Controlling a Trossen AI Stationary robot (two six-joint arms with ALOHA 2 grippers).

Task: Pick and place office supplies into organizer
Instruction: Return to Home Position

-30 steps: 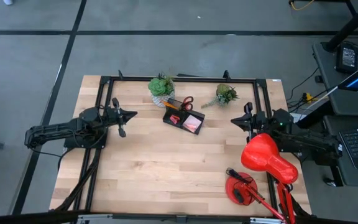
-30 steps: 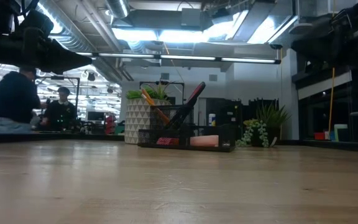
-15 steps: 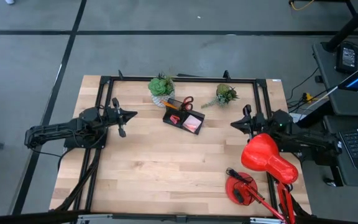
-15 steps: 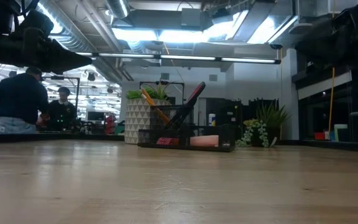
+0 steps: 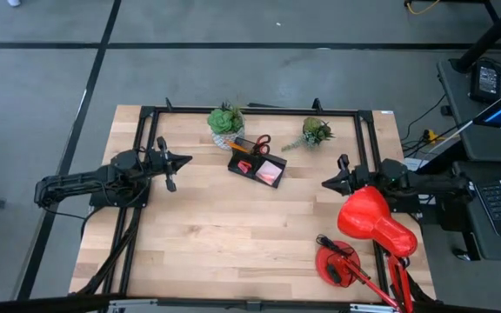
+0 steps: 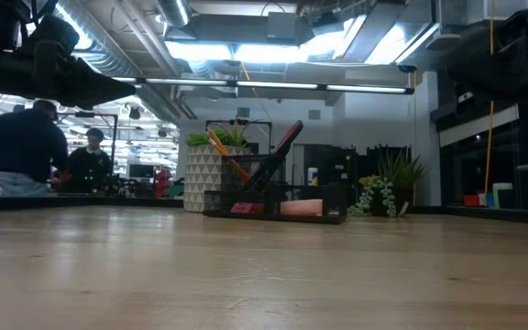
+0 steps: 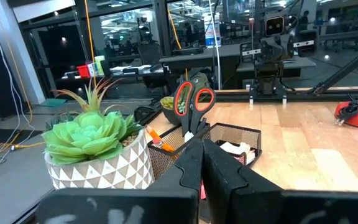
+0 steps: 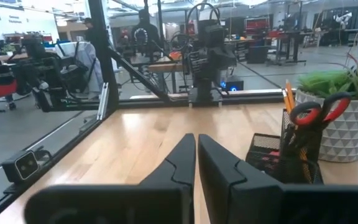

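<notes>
plainly, left tool [image 5: 183, 160] and right tool [image 5: 326, 183] both closed, empty

Filled black organizer [image 5: 257, 163], scissors [image 5: 260, 144] upright

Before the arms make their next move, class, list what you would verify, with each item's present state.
1. Scissors standing in the organizer: ok.
2. Pencils in its back compartment: ok.
3. Pink sticky-note pad in its front tray: ok.
4. Left gripper, fingers shut, nothing held: ok.
5. Right gripper, fingers shut, nothing held: ok.
6. Red lamp clear of the right gripper: cannot tell.
</notes>
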